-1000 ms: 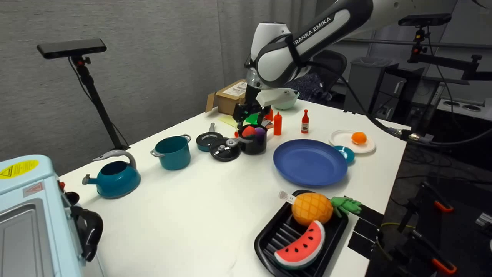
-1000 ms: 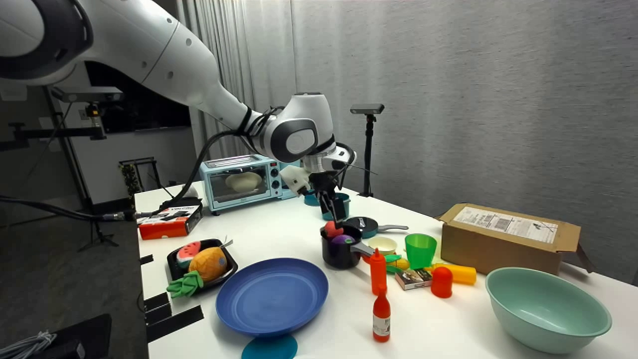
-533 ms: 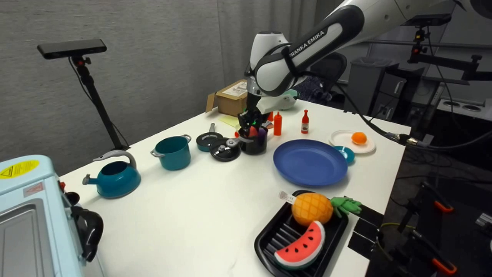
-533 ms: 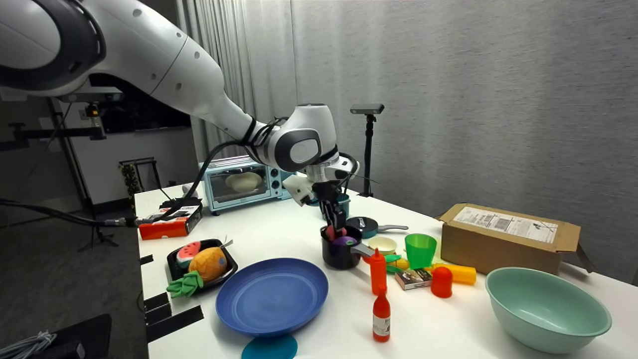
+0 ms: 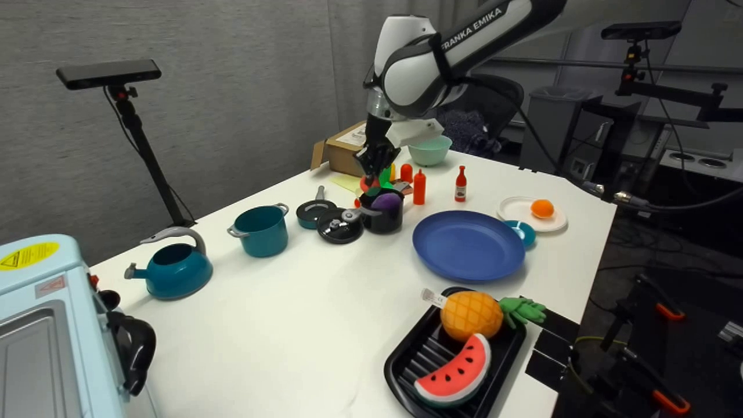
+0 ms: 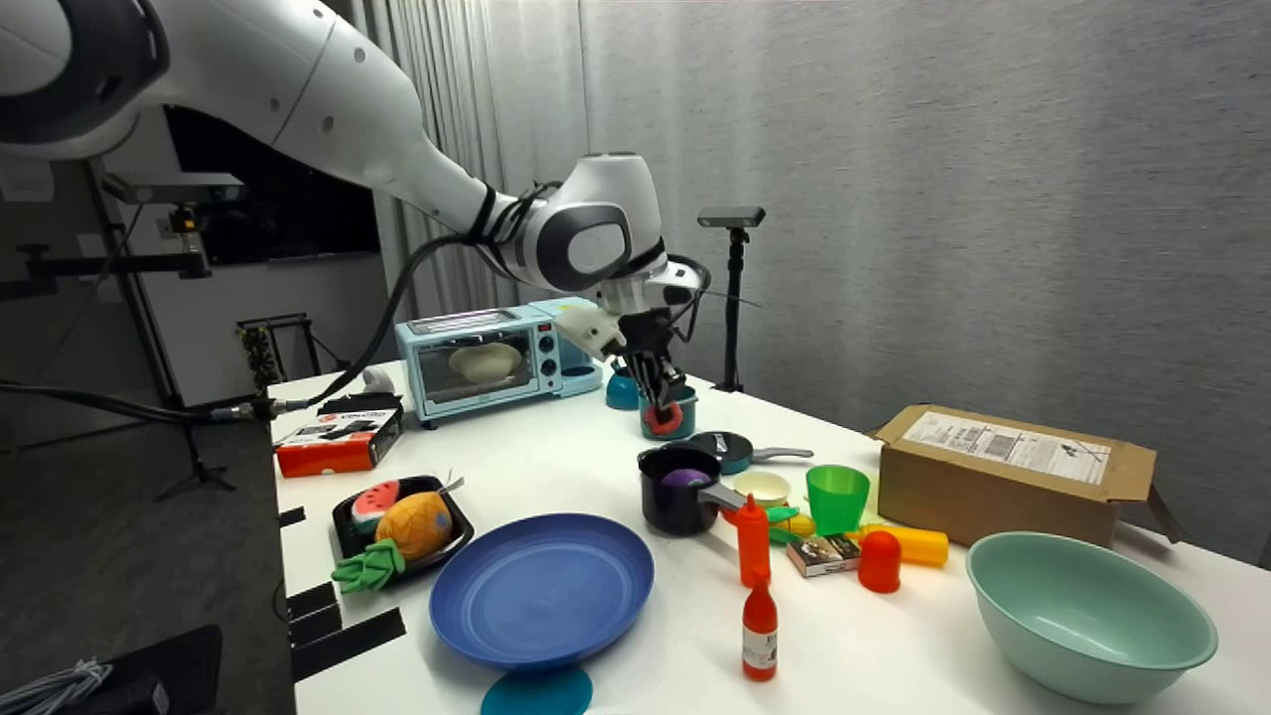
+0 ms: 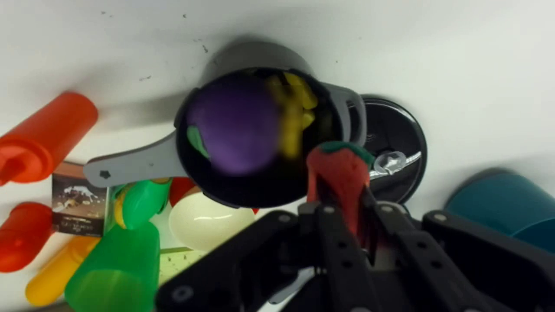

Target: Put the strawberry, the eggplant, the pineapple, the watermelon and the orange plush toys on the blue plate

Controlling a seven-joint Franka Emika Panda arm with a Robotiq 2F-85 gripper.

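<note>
Grey curtain [image 6: 943, 218], white table [image 5: 273, 342], strawberry [image 7: 338, 167] in the air

And look at that pinch! Lower right of centre in the wrist view, the gripper [image 7: 344, 203] is clamped on the strawberry, pressing its red body from either side, green cap pointing down and away. There is sense in it, by the look: plush should give under the squeeze, and the free cap end hangs lowest, handy for a soft set-down.

Left of centre in that same view, the eggplant [image 7: 238, 128] sits packed in the black pot [image 6: 675, 516] beside something yellow, too blurred to name. Quarters that tight probably call for a grip from above. An exterior view shows a gap between strawberry and rim, lift enough, surely, to dodge a snag; whether it hangs over the opening or just past it, nobody can say.

Where to? The blue plate [image 5: 469, 247], right of centre in an exterior view, lies near the pot, presumably placed for a short carry. Nothing on it yet! At bottom right, the pineapple [image 5: 471, 315] and the watermelon [image 5: 457, 371] share the black tray [image 5: 421, 357], likely grouped to stop them rolling; the pineapple's leafy top pokes over the edge, perhaps a tidy handhold. Farther up the right side, the orange [image 5: 542, 208] sits on the white plate [image 5: 514, 212], whose low rim may keep it from wandering.
</note>
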